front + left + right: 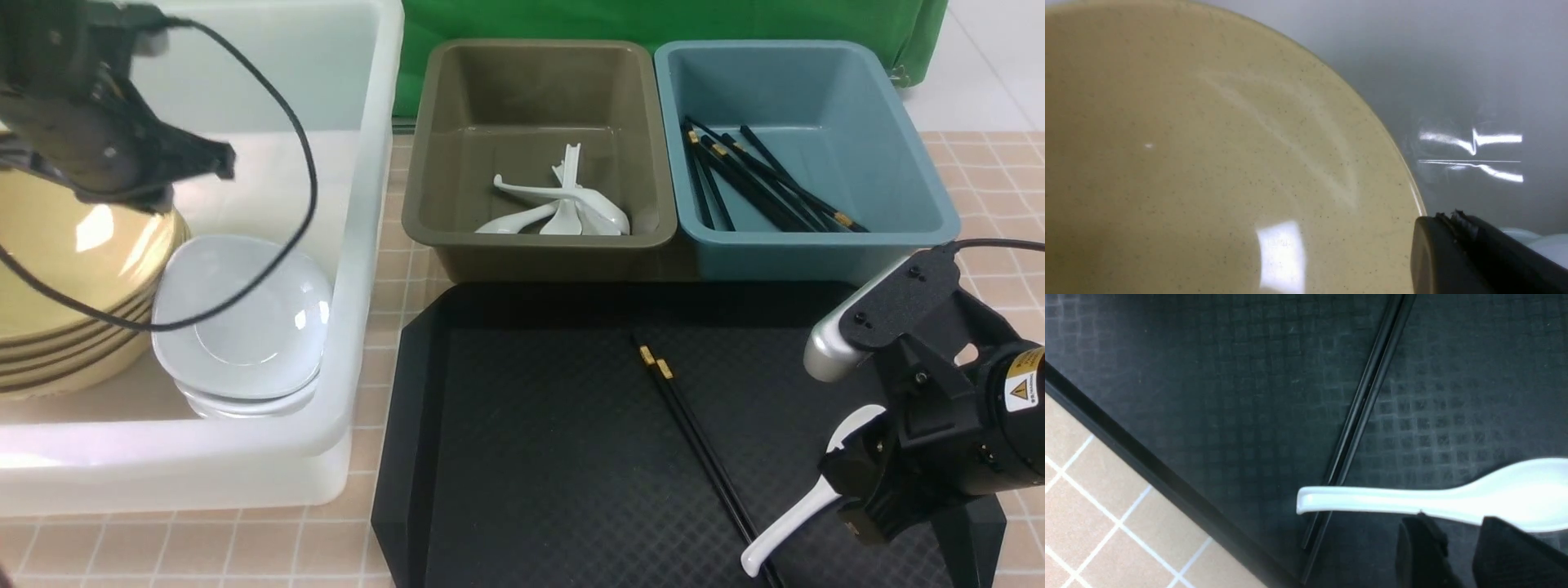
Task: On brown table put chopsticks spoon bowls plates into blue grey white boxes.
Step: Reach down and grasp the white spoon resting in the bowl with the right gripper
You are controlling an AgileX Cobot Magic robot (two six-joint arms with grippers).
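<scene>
A white spoon [788, 527] lies on the black tray [531, 425], its handle crossing the near ends of a black chopstick pair [694, 425]. My right gripper [857, 506] is open just over the spoon's neck. In the right wrist view the gripper [1453, 520] has its fingertips at the edge of the spoon [1392, 500], which lies over the chopsticks [1363, 400]. My left gripper [216, 159] is shut and empty, inside the white box [359, 245] above the stacked yellow bowls [73, 269]. In the left wrist view the gripper [1447, 216] sits beside the rim of the top bowl [1208, 163].
White plates [245, 318] are stacked next to the bowls in the white box. The grey box [424, 163] holds several white spoons [563, 208]. The blue box [914, 147] holds several black chopsticks [759, 184]. A green cloth hangs behind the boxes.
</scene>
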